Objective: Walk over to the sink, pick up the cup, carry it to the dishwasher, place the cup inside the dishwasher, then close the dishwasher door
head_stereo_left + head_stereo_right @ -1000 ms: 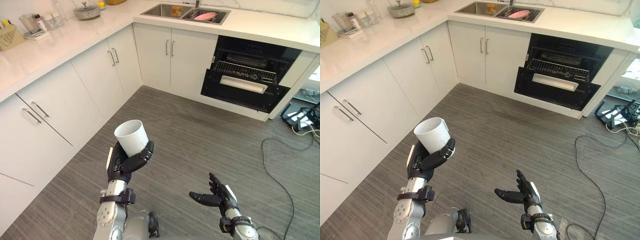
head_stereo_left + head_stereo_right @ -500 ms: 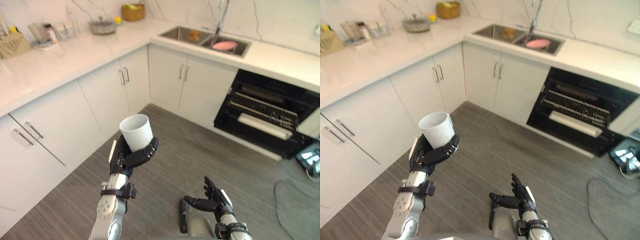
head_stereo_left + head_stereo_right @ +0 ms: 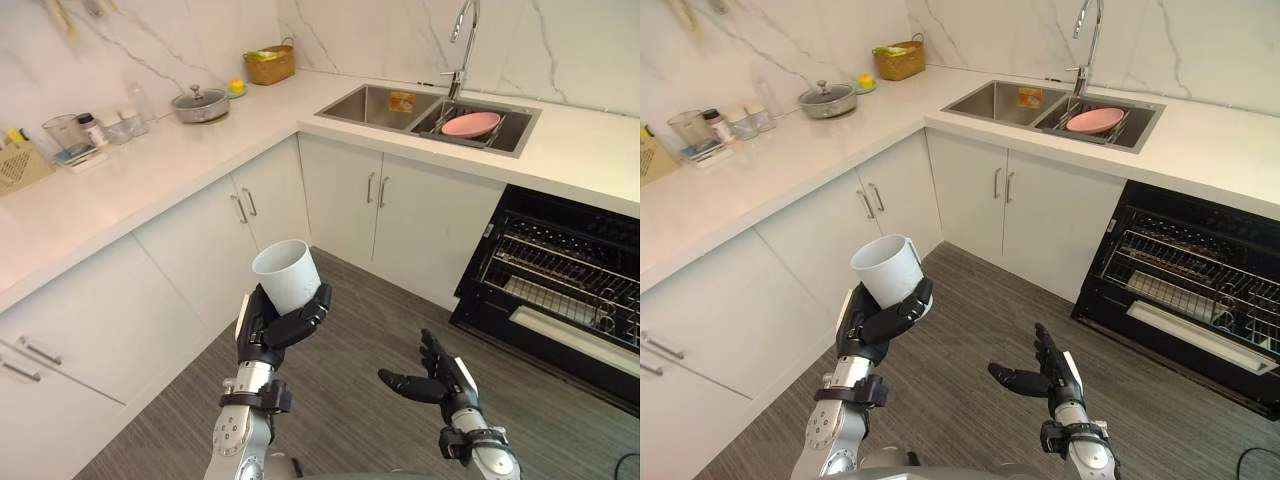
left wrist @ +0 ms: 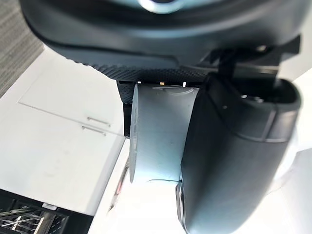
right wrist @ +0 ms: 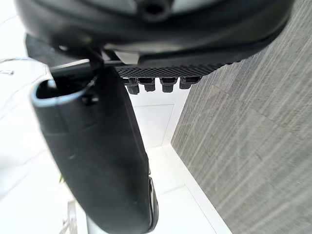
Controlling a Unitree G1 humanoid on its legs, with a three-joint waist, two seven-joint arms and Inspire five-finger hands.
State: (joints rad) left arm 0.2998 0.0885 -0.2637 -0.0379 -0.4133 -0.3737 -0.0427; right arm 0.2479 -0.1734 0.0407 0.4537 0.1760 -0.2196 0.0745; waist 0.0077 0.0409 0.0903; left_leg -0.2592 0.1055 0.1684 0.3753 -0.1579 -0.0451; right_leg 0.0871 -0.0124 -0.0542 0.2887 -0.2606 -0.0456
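My left hand [image 3: 272, 330] is curled round a white cup [image 3: 287, 276], held upright at chest height above the grey floor; the cup [image 4: 158, 136] also fills the space past the thumb in the left wrist view. My right hand [image 3: 440, 380] hovers lower right, open, palm inward, holding nothing. The dishwasher [image 3: 565, 290] stands at the right under the counter, its door [image 3: 1200, 345] dropped open and wire racks showing. The double sink [image 3: 430, 110] is in the counter beyond, with a pink plate [image 3: 470, 124] in its right basin.
White cabinets [image 3: 190, 270] run along the left and far side in an L under a marble counter [image 3: 130, 170]. On the counter are a lidded pot [image 3: 200, 103], a wicker basket [image 3: 268, 65] and jars [image 3: 80, 135]. Grey plank floor [image 3: 390, 320] lies between me and the dishwasher.
The view has shifted: the sink and dishwasher now appear closer and larger. The cup stays in my left hand; the right hand keeps its open pose.
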